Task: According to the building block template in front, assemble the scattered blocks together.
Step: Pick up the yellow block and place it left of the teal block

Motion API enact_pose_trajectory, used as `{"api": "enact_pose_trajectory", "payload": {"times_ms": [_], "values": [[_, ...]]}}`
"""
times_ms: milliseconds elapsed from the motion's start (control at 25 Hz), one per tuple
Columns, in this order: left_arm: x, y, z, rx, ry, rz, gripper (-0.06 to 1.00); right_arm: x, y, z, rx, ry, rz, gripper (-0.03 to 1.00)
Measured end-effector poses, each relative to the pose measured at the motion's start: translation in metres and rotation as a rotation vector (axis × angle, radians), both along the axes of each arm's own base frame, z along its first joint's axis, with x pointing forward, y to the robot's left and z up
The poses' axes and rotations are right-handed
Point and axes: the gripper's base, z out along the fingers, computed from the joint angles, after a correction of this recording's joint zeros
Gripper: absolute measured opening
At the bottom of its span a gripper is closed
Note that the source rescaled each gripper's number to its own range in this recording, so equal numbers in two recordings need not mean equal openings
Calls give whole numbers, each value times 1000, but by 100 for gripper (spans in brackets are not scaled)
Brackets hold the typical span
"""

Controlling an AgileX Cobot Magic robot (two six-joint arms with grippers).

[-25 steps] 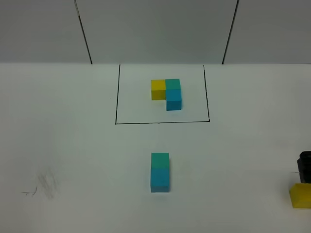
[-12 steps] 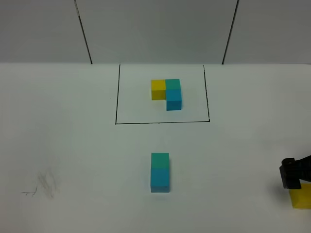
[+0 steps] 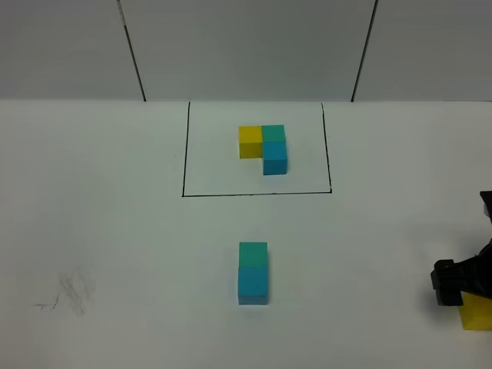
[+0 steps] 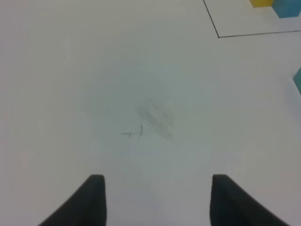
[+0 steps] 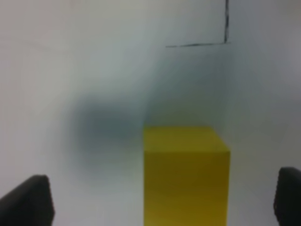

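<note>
The building block template (image 3: 264,148), a yellow, teal-green and sky-blue L, sits inside the black-line rectangle (image 3: 183,154) at the back. A teal-green cube (image 3: 253,254) and a sky-blue cube (image 3: 253,284) stand joined in the middle, teal-green behind. The yellow cube (image 3: 478,315) lies at the right edge, partly covered by my right gripper (image 3: 453,283). In the right wrist view the yellow cube (image 5: 186,174) stands between the spread fingers (image 5: 28,203) of the open right gripper (image 5: 160,205). My left gripper (image 4: 157,202) is mostly shut and empty over bare table.
The white table (image 3: 115,231) has a faint pencil smudge (image 3: 69,294) at the front left, also in the left wrist view (image 4: 155,117). The left wrist view shows a corner of the frame line (image 4: 218,36) and the template's edge (image 4: 282,5).
My right gripper has come in from the right edge, moving left and towards the front, and now covers part of the yellow cube. The cubes have not moved.
</note>
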Motion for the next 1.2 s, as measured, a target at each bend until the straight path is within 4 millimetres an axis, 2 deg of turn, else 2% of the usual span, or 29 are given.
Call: {"api": "enact_pose_trajectory", "payload": {"times_ms": [560,720,960,1080,1200], "values": [[0,0,0,0,0,0,29,5,-6,-27,-4,86,-35,94],[0,0,0,0,0,0,29,6,-7,-31,-4,94,-36,88],[0,0,0,0,0,0,29,6,-6,-36,-4,102,-35,64],[0,0,0,0,0,0,29,7,-6,-36,-3,97,-35,47],[0,0,0,0,0,0,29,7,-6,-35,-3,95,-34,26]]}}
